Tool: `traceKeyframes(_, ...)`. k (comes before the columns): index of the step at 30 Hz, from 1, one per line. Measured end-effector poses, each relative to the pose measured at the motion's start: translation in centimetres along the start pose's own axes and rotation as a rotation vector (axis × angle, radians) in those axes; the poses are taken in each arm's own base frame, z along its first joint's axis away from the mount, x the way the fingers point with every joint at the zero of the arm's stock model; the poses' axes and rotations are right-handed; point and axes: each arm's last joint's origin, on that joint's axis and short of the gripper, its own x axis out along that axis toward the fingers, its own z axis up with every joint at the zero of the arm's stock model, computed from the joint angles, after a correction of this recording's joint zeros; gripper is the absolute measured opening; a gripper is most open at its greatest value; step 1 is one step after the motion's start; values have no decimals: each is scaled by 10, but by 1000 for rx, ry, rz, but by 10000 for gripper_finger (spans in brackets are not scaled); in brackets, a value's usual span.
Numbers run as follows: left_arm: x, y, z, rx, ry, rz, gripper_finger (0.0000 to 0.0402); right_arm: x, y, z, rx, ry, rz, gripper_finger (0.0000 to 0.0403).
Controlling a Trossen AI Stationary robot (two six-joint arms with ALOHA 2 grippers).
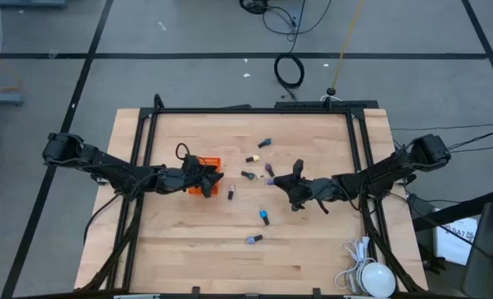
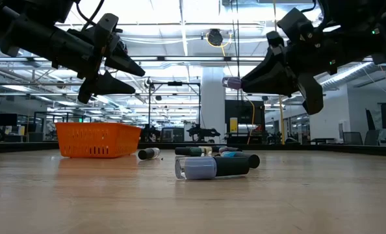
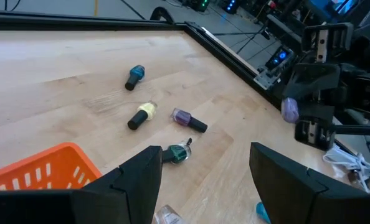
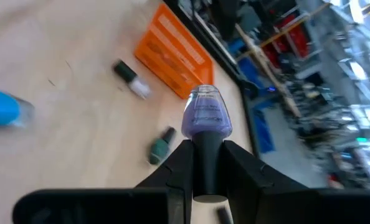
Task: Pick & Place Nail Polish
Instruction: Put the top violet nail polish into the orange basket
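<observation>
My right gripper point(image 1: 277, 181) is above the table's middle, shut on a lilac nail polish bottle point(image 4: 207, 112) that is held in the air point(image 2: 232, 82). My left gripper point(image 1: 221, 177) hangs open and empty beside the orange mesh basket point(image 1: 203, 184), above the table point(image 2: 136, 77). Several other bottles lie on their sides on the wood: blue point(image 3: 135, 76), yellow point(image 3: 142, 114), purple point(image 3: 188, 119), green point(image 3: 175, 153), a pale one point(image 1: 230, 193), another blue one point(image 1: 265, 217) and a lavender one point(image 2: 209, 167). My right gripper pinches the lilac bottle's dark cap point(image 4: 205, 152) between its two fingers. The fingers lie level and point toward the table's left, along the bottle. The glass body sticks out past the fingertips toward the basket. The bottle is lifted clear of the table.
The basket stands left of centre on the wooden table point(image 1: 180, 249). A white round object with a coiled cable point(image 1: 371, 274) lies at the near right corner. A dark frame point(image 1: 255, 110) rims the work area. Bare wood lies near the front edge.
</observation>
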Motion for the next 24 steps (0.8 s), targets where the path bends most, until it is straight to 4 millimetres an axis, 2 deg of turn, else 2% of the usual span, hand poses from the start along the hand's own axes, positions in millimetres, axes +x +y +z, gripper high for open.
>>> traceKeyframes(13,6,-2,-5,-96,7,-31,237,-2,-2,4,-41,6,-71,50)
traceKeyframes(19,31,-19,-10,-59,-42,-154,237,-2,-3,5,-37,-2,-72,50)
traceKeyframes(24,63,-34,-13,-47,-58,-144,237,-2,-2,5,-36,-2,-70,50)
